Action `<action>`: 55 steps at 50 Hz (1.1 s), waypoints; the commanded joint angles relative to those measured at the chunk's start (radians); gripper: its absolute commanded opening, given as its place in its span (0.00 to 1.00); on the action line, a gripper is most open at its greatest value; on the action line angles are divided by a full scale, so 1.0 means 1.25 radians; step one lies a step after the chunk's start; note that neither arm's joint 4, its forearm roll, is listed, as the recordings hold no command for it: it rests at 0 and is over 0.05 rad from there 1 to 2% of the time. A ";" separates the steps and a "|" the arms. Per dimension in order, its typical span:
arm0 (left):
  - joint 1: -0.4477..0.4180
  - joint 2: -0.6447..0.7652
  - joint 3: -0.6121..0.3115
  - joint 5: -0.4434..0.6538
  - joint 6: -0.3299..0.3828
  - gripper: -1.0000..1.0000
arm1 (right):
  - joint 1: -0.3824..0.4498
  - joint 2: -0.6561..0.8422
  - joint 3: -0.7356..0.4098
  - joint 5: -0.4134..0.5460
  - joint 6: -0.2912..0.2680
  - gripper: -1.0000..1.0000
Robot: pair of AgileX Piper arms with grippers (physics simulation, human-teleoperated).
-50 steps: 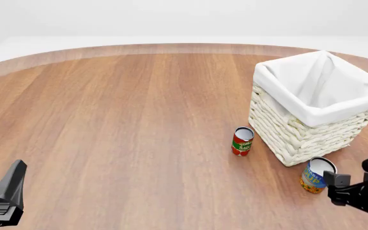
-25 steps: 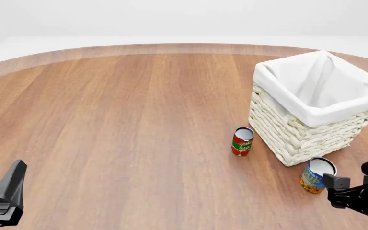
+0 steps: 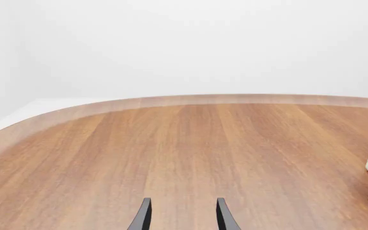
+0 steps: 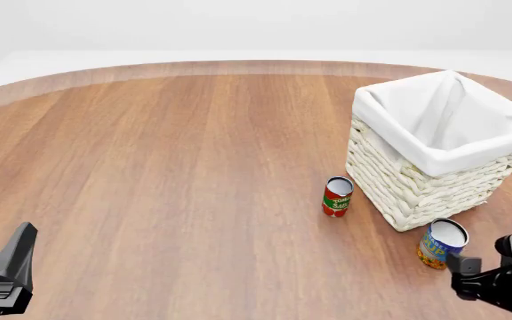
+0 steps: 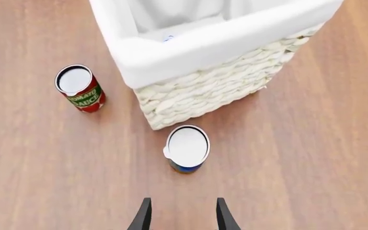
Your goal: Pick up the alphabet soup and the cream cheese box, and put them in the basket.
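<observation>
The table (image 4: 167, 167) is smooth, satin-finished wood with visible grain. The basket (image 4: 407, 190) is rough cream wicker, lined with matt white cloth (image 4: 443, 127). Both the soup (image 4: 440, 244) and the red can (image 4: 336, 197) have glossy printed labels.

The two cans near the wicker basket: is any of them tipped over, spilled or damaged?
Nothing stands out. The slim red and green tomato sauce can and the wider blue and yellow soup can both stand upright and closed on the wooden table, close to the cream woven basket. No spill or dent shows.
</observation>
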 commanded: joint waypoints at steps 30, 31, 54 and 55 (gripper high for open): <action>0.000 0.000 0.000 0.000 0.000 1.00 | -0.041 0.263 0.052 -0.281 -0.073 1.00; 0.000 0.000 0.000 0.000 0.000 1.00 | -0.042 0.270 0.053 -0.288 -0.074 1.00; 0.000 0.000 0.000 0.000 0.000 1.00 | -0.042 0.360 0.040 -0.354 -0.079 1.00; 0.000 0.000 0.000 0.000 0.000 1.00 | -0.043 0.366 0.041 -0.360 -0.080 1.00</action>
